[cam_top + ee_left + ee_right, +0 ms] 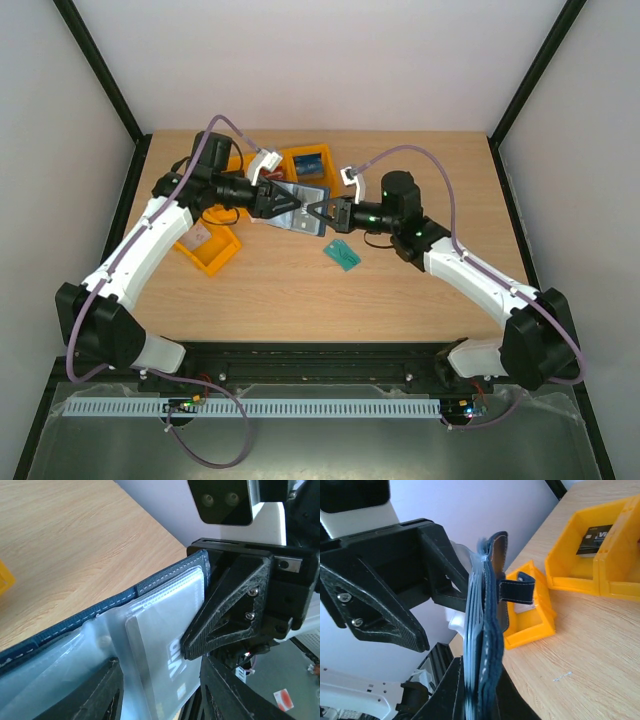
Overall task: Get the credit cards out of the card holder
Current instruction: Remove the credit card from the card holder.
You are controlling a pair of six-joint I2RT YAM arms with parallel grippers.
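Note:
The card holder (296, 205) hangs above the table between both arms, navy outside with clear sleeves (100, 645). My right gripper (480, 685) is shut on its edge, the holder edge-on between the fingers; one right fingertip (210, 640) presses the sleeve. A pale credit card (160, 650) with white lettering sits in the sleeve, between the jaws of my left gripper (157, 667). Those jaws stand apart, close to the card's long edges; contact cannot be made out. A dark card (595, 539) lies in an orange bin (570, 575).
Orange bins stand at the back (307, 163) and at the left (208, 248), cards inside them. A small bin (532, 622) sits just behind the holder's clasp tab (517, 592). A teal-green card (343, 253) lies on the table under the right wrist.

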